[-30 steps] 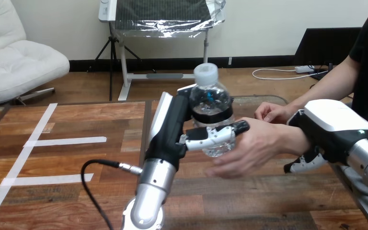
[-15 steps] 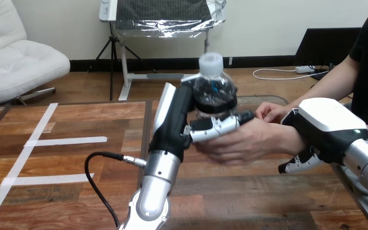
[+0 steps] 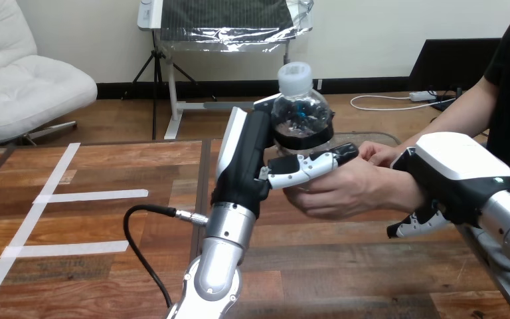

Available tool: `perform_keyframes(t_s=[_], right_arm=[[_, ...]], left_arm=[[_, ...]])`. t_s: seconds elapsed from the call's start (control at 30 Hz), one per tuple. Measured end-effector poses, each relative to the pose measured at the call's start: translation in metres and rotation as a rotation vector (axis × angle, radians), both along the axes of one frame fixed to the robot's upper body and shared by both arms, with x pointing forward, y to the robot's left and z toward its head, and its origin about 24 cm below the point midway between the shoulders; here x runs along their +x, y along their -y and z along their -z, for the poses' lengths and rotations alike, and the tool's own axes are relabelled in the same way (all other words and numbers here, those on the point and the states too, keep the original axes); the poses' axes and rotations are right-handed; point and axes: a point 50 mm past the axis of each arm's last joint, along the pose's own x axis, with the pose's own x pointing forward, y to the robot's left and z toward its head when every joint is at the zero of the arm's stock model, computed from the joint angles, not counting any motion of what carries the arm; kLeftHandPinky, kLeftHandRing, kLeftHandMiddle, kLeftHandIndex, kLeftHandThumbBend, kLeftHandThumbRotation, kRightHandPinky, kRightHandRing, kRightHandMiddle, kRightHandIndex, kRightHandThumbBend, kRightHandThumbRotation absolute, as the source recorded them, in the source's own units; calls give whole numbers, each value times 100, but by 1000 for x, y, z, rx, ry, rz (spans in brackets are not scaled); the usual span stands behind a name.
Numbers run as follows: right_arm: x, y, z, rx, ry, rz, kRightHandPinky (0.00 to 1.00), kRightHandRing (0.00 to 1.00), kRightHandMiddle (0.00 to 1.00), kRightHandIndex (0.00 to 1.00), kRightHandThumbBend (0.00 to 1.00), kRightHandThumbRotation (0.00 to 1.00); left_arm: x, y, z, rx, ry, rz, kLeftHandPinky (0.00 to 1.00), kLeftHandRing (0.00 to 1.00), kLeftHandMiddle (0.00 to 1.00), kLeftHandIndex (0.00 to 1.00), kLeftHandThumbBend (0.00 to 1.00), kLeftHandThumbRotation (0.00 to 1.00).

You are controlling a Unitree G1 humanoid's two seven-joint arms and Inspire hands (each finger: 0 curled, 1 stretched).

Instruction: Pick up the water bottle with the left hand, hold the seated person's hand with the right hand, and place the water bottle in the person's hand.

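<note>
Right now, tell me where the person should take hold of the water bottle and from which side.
The lower body, from the view's right and beneath. The water bottle stands upright, cap up. The left hand wraps its middle from the view's left, which leaves the base side facing the person's hand as probably the easiest part to cup.

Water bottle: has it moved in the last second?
Yes. The water bottle in the left robot hand rose and shifted right against the table's far edge.

Lower half of the water bottle (image 3: pixel 302 116) (the base too) hides behind the person's hand (image 3: pixel 345 189).
</note>
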Motion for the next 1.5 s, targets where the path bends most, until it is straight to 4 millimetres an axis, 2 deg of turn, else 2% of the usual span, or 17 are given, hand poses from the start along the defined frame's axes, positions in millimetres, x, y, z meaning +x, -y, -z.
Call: perform_keyframes(t_s=[0.93, 1.23, 1.33, 1.43, 1.5], right_arm=[[-1, 6, -1, -5, -4, 33, 13, 20, 28, 31, 77, 0], [-1, 5, -2, -15, -1, 23, 14, 21, 30, 35, 79, 0], [-1, 5, -2, -34, 3, 21, 18, 26, 35, 40, 79, 0], [-1, 5, -2, -49, 5, 22, 28, 39, 48, 50, 81, 0], [-1, 6, -1, -58, 4, 25, 35, 47, 56, 55, 83, 0]], left_arm=[[-1, 8, 4, -4, -23, 26, 38, 41, 44, 48, 63, 0], [-1, 8, 4, -3, -24, 26, 38, 41, 44, 48, 63, 0], [-1, 8, 4, -1, -23, 27, 38, 42, 44, 48, 63, 0], [-1, 8, 4, 1, -21, 26, 39, 44, 47, 50, 64, 0], [-1, 8, 4, 4, -20, 27, 43, 50, 53, 54, 67, 1]])
